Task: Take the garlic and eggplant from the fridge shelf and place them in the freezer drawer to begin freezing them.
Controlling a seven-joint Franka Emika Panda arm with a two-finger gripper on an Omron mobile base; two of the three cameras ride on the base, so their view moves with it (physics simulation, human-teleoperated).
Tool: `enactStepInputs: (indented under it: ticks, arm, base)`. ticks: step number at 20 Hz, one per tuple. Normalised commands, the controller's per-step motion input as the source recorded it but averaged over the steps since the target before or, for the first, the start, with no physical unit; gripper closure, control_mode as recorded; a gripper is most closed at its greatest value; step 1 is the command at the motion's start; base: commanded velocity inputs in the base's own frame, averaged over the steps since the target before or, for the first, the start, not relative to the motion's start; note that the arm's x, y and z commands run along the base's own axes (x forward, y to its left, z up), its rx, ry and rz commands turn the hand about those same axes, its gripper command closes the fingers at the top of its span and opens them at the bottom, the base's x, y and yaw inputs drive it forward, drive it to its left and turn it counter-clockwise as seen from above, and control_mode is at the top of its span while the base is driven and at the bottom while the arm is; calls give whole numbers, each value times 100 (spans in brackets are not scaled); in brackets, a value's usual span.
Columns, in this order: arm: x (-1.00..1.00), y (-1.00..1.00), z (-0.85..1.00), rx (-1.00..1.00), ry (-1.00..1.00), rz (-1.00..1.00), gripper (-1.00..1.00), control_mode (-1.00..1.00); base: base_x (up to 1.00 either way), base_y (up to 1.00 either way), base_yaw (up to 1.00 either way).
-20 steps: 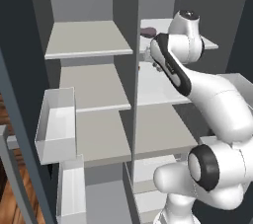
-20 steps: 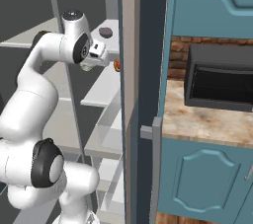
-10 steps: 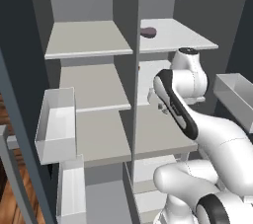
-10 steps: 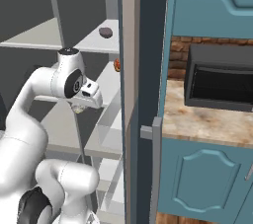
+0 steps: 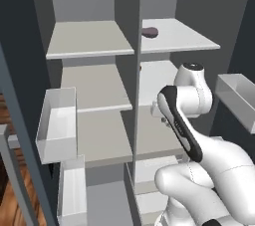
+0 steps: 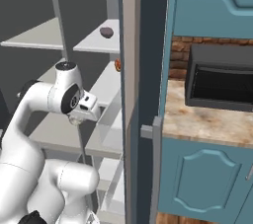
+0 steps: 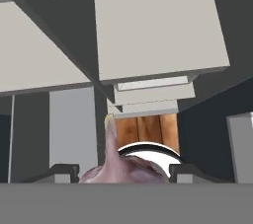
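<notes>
The garlic (image 7: 126, 168), a pale pinkish bulb with a thin pointed stem, sits between my two dark fingertips (image 7: 60, 171), so my gripper (image 7: 123, 172) is shut on it. In the base views my hand (image 6: 88, 106) hangs at mid height in front of the fridge's right column, pointing down. The eggplant (image 5: 149, 32), a dark purple lump, lies alone on the top right fridge shelf (image 5: 184, 38), also visible from the right as the eggplant (image 6: 106, 32). The freezer drawer is in view low in the fridge's left column.
A small orange-red item (image 6: 117, 64) rests on the shelf under the eggplant. Pale door bins (image 5: 57, 120) hang on the open left door, another bin (image 5: 238, 98) at the right. A central divider (image 5: 137, 95) splits the shelves. Stepped pale shelf edges (image 7: 148, 97) lie below the hand.
My arm has come down from the top right shelf to mid height, carrying the garlic with it. The eggplant stayed on the top shelf.
</notes>
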Motion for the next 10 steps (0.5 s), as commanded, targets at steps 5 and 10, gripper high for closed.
enactStepInputs:
  ticks: [5,10]
  arm:
    - [0,0,0,0,0,0,100,100]
    - [0,0,0,0,0,0,100,100]
  base:
    - [-87,-28,24]
    - [-68,-29,28]
